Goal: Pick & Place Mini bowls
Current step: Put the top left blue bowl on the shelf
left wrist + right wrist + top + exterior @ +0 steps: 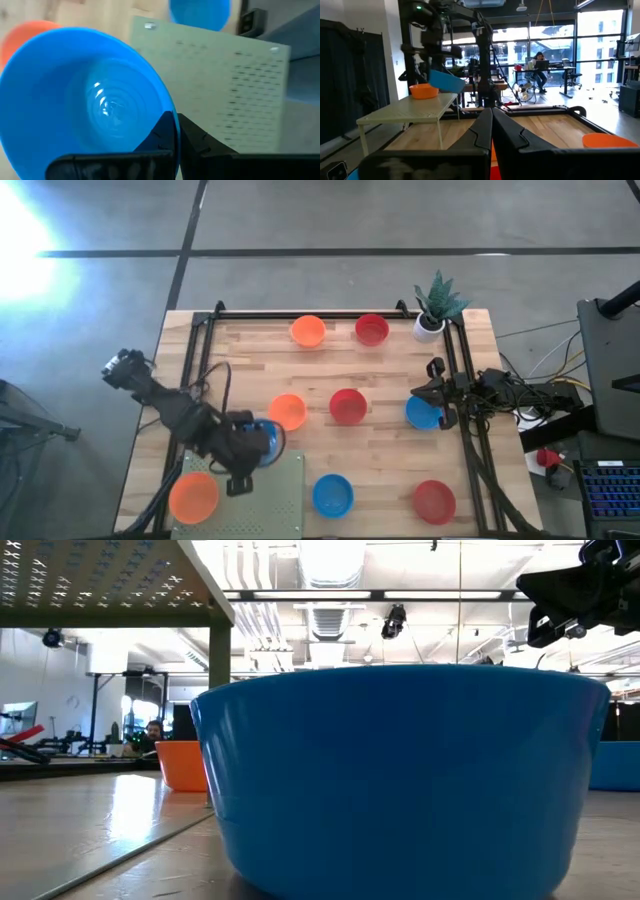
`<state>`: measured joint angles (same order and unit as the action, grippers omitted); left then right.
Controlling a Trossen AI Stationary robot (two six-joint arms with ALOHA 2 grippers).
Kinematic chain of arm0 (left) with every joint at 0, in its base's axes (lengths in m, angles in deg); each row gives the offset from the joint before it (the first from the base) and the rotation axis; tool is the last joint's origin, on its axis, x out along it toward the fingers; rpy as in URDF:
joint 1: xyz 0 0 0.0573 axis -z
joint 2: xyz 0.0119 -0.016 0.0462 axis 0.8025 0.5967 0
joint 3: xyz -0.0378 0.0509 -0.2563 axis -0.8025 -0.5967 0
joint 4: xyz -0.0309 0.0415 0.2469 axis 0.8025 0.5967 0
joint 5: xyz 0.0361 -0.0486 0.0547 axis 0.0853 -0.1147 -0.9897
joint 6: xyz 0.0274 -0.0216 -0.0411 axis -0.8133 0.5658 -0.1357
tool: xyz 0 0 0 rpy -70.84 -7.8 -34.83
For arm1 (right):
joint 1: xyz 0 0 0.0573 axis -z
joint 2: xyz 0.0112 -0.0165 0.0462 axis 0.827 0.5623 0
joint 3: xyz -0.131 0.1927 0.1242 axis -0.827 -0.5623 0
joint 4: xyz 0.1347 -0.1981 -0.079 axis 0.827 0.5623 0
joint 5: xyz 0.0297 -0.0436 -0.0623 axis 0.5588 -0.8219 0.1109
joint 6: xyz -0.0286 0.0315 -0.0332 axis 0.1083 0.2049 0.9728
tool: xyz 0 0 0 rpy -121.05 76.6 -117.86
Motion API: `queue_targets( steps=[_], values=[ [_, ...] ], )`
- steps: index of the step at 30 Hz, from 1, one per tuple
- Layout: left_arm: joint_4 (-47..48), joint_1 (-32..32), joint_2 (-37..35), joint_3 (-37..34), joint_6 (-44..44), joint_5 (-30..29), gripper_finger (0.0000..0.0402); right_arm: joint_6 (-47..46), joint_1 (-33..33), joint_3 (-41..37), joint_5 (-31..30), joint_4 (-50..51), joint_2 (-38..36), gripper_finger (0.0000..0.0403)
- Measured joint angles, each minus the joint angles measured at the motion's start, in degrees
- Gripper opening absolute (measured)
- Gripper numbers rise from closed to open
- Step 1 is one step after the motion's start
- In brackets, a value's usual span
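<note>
- Left gripper [262,448], at the end of a dark arm slanting in from the table's left edge toward the near-left area, clamped on the rim of a small round blue plastic bowl [85,100], one finger inside the rim and one outside.
- Held blue bowl tilted, raised over the far edge of a pale perforated metal platform [275,495] standing at the near-left of the light wooden table [390,455].
- Small round orange plastic bowl [193,496] resting on the left part of that platform, just beside the held bowl.
- Right gripper [491,131] with fingers pressed together, grasping nothing, hanging at the table's right edge on a folded arm, pointing left across the tabletop.
- Second blue bowl [423,412] on the table close under the right gripper; third blue bowl [333,494] near the near edge, just right of the platform.
- Orange bowl [288,411] and red bowl [347,406] mid-table; another orange bowl [308,331] and red bowl [371,329] along the far edge; third red bowl [434,501] at near right.
- Small white pot with a green plant [434,306] at the far-right corner.
</note>
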<state>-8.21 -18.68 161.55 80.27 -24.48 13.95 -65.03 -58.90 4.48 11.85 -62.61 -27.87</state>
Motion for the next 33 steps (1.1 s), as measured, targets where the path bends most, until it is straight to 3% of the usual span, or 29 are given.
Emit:
queue_targets(
  steps=[12,18,33],
  values=[
    [-0.30,8.68,8.84,4.58,16.43,1.07,0.0000,0.87,0.00,0.00,0.09,0.00,0.00,0.0008],
    [-0.66,9.97,11.00,5.27,18.64,3.86,0.0000,1.51,0.02,0.00,0.46,0.04,-0.02,0.0008],
    [-3.73,12.90,12.25,5.10,20.45,4.51,0.0000,1.01,0.02,0.00,0.42,0.04,0.00,0.0008]
  ],
)
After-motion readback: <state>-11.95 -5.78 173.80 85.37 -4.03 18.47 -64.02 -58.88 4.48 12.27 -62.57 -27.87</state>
